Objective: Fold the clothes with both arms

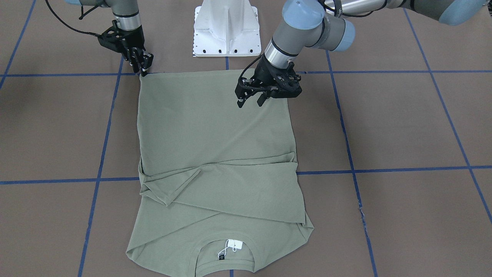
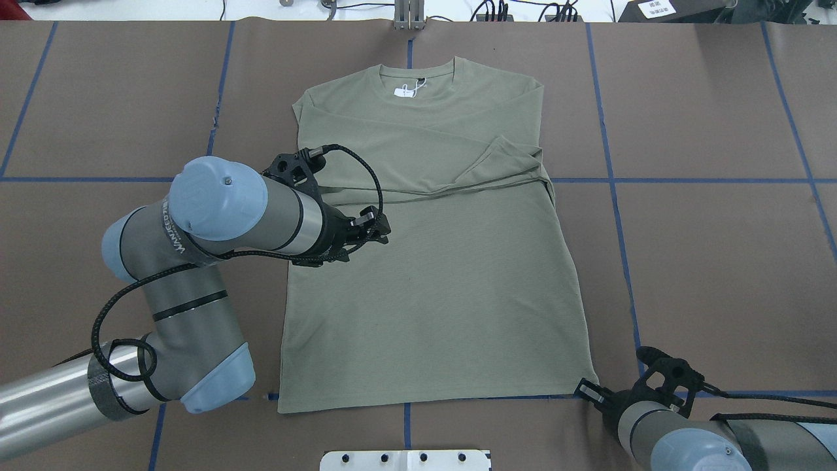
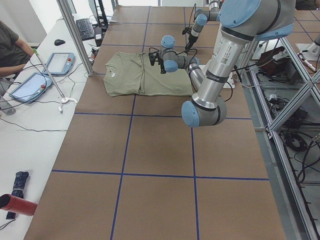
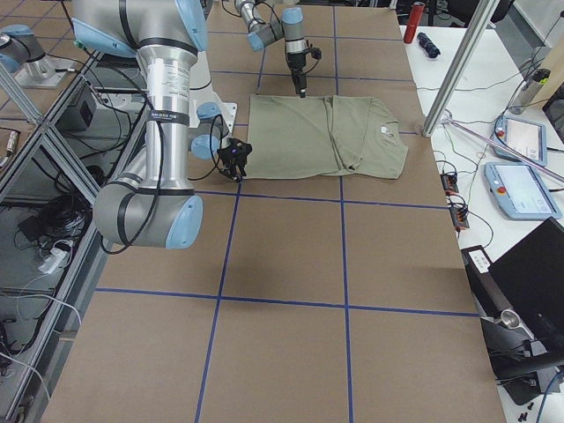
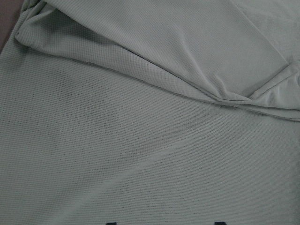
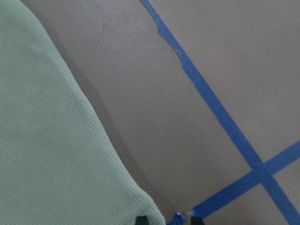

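The olive-green shirt [image 2: 444, 275] is lying flat on the brown tabletop [image 2: 706, 261]. In the overhead view its collar is pointing to 12 o'clock and its straight hem to 6 o'clock, on the robot's side. A white tag [image 2: 405, 91] is showing inside the collar. Both sleeves are lying folded across the chest, and one sleeve cuff [image 2: 480, 163] is resting on top, toward 1 o'clock from the shirt's middle.

The left gripper [image 1: 250, 100] is hanging over the body of the shirt on its 9 o'clock side, just to the 6 o'clock side of the folded sleeves. Its two fingers are standing apart, released, with nothing between them. Its wrist camera is showing only knit cloth and the sleeve fold.

The right gripper [image 1: 143, 70] is pointing down at the hem corner at about 5 o'clock, and its tips are sitting right at the edge of the cloth, near the place where two blue tape lines [image 6: 220, 117] are crossing. The fingers are looking close together, but I cannot tell whether they are pinching the corner or only standing beside it.
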### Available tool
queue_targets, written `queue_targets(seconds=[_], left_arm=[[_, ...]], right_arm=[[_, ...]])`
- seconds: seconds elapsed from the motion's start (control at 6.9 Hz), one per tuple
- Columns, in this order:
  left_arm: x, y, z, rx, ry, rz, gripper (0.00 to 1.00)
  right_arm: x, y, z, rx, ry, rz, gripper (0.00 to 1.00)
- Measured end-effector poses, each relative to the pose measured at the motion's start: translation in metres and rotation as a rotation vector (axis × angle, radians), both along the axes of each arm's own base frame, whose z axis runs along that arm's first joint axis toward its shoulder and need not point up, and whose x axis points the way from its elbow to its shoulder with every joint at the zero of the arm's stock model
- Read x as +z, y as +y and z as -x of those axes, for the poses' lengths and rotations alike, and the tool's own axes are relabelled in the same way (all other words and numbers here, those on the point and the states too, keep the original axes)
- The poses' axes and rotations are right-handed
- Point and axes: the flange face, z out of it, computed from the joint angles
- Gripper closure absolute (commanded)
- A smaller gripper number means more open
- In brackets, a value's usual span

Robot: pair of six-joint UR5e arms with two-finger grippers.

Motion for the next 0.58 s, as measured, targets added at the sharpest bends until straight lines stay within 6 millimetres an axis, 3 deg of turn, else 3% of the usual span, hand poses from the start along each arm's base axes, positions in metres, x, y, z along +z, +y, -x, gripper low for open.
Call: queue_targets(seconds=[0.58], left_arm=[[0.0037, 0.0006, 0.0011, 0.0, -0.003, 0.002, 0.24]], right_arm=[[-0.0107, -0.0072, 0.0004, 0.014, -0.023, 0.001, 1.0]])
